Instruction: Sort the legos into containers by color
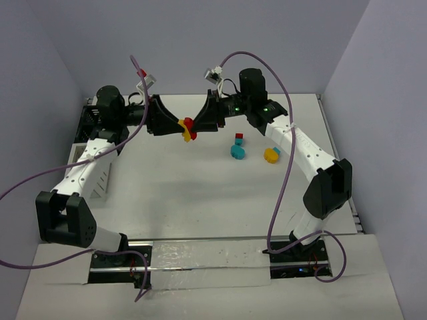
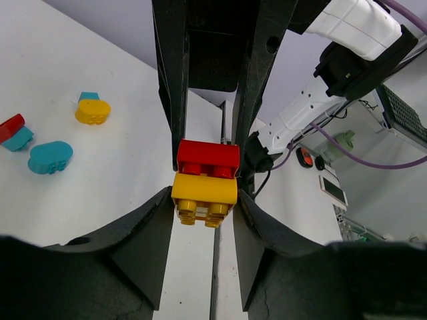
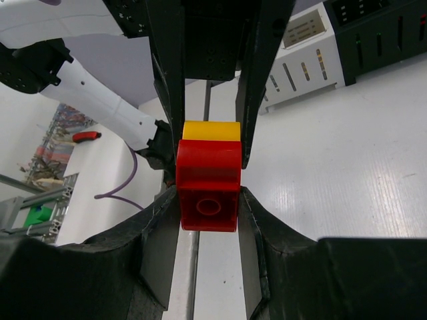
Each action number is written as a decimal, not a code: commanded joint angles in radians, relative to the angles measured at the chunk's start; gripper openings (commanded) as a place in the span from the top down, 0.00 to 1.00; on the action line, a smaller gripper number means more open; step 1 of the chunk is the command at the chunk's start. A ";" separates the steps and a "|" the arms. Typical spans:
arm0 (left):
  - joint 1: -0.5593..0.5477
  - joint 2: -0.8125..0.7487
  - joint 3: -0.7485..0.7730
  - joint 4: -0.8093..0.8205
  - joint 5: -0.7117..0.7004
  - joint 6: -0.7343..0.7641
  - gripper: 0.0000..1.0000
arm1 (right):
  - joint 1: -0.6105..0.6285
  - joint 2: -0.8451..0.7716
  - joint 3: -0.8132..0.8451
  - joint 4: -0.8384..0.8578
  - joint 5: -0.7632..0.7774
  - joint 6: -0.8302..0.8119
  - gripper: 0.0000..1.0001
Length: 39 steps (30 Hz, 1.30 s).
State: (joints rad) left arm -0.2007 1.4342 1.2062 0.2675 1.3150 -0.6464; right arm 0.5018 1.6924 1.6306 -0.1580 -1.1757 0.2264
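A red brick (image 1: 188, 123) and a yellow brick (image 1: 187, 136) are stuck together, held in the air above the back middle of the table. My left gripper (image 1: 177, 126) is shut on the yellow brick (image 2: 204, 193). My right gripper (image 1: 199, 123) faces it and is shut on the red brick (image 3: 208, 193). On the table to the right lie a small red piece (image 1: 239, 137), a cyan piece (image 1: 237, 152) and a yellow rounded piece (image 1: 270, 156). A white bin (image 1: 100, 175) and a black bin (image 1: 89, 120) stand at the left, partly hidden by the left arm.
Purple cables (image 1: 280, 167) loop off both arms over the table. The table's right edge (image 1: 333, 133) runs along the wall. The loose pieces also show in the left wrist view, a cyan one (image 2: 50, 157) and a yellow one (image 2: 93, 111).
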 commanded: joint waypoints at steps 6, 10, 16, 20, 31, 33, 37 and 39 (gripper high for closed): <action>-0.001 -0.033 -0.012 -0.022 0.014 0.052 0.94 | 0.010 -0.023 0.044 0.007 -0.017 -0.014 1.00; 0.056 -0.071 -0.013 -0.253 -0.006 0.226 1.00 | -0.023 -0.029 0.044 0.001 -0.011 -0.008 1.00; 0.255 -0.087 0.034 -0.800 -0.033 0.696 1.00 | -0.098 -0.051 0.040 -0.070 0.002 -0.060 1.00; 0.422 -0.028 0.161 -1.122 -0.108 0.996 1.00 | -0.120 -0.056 0.043 -0.151 0.014 -0.113 1.00; 0.800 0.010 0.212 -0.970 -0.454 1.039 1.00 | -0.121 -0.024 0.076 -0.282 0.059 -0.258 1.00; 0.822 0.036 0.228 -0.971 -0.475 1.042 1.00 | -0.121 -0.022 0.077 -0.303 0.064 -0.277 1.00; 0.846 0.042 0.210 -0.907 -0.515 1.031 1.00 | -0.121 -0.027 0.062 -0.324 0.068 -0.312 1.00; 0.852 0.047 0.207 -0.892 -0.531 1.052 1.00 | -0.121 -0.027 0.056 -0.333 0.069 -0.326 1.00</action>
State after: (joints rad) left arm 0.6282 1.4754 1.3834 -0.6949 0.8390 0.3595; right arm 0.3733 1.6909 1.6573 -0.4599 -1.1088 -0.0388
